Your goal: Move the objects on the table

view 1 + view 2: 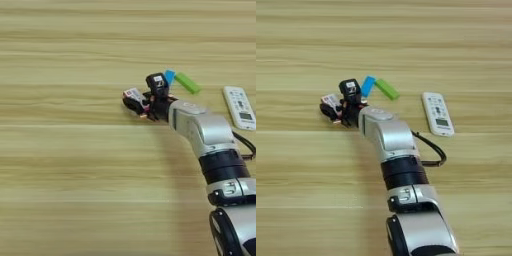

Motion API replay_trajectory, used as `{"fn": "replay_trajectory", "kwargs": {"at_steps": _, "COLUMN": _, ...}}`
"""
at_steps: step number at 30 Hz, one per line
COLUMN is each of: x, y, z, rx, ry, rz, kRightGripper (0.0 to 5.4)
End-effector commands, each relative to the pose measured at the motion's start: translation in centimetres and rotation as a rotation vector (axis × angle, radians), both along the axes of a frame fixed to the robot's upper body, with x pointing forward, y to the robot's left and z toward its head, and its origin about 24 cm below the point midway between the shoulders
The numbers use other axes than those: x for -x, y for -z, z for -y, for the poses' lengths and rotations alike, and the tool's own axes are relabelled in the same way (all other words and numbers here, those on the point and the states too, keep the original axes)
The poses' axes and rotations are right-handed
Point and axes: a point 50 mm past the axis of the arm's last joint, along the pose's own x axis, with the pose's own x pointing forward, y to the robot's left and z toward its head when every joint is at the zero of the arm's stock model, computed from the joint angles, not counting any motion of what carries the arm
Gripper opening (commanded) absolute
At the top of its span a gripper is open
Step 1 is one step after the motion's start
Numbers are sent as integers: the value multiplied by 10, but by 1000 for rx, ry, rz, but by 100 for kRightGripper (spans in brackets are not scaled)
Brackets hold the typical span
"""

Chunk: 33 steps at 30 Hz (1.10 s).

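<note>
Packet first, since that is what your arm is on: the small white, red-edged packet [331,100] sits at the tip of the jaws, left of the counter's middle, but you can't read it as held yet, though one black finger lies under its near edge and the other stands just behind it. Start nearest you, though. The silver forearm [390,137] rises from the bottom edge and leans up and to the left, so the wrist comes at the packet from the right and low, which suits a flat thing that has to be pinched by its edge, not from above. A thin black cable [432,147] loops off the arm's right side and hangs just over the wood, clear of everything. At the end of the arm the gripper [145,97] has its jaws set wide, not closed on the packet. Just behind the upper finger lie a small blue piece [368,85] and a green bar [386,89], the two touching or nearly so at their near ends, close enough to the wrist that a careless swing could nudge them. Further right, well apart from the arm, a white remote control [437,113] lies flat with its buttons up. My judgement: the grasp is not made yet, and closing on the packet is what remains.
</note>
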Motion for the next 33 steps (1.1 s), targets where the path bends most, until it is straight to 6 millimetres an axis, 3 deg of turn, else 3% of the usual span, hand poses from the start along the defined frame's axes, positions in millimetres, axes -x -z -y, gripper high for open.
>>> {"fn": "replay_trajectory", "kwargs": {"at_steps": 1, "x": -13, "y": -35, "z": -2, "rx": 12, "ry": -8, "rz": 158, "kRightGripper": 444}}
{"fn": "replay_trajectory", "kwargs": {"at_steps": 10, "x": -13, "y": -36, "z": -1, "rx": 15, "ry": -2, "rz": 172, "kRightGripper": 538}}
{"fn": "replay_trajectory", "kwargs": {"at_steps": 33, "x": -12, "y": -31, "z": -3, "rx": 26, "ry": -4, "rz": 190, "kRightGripper": 538}}
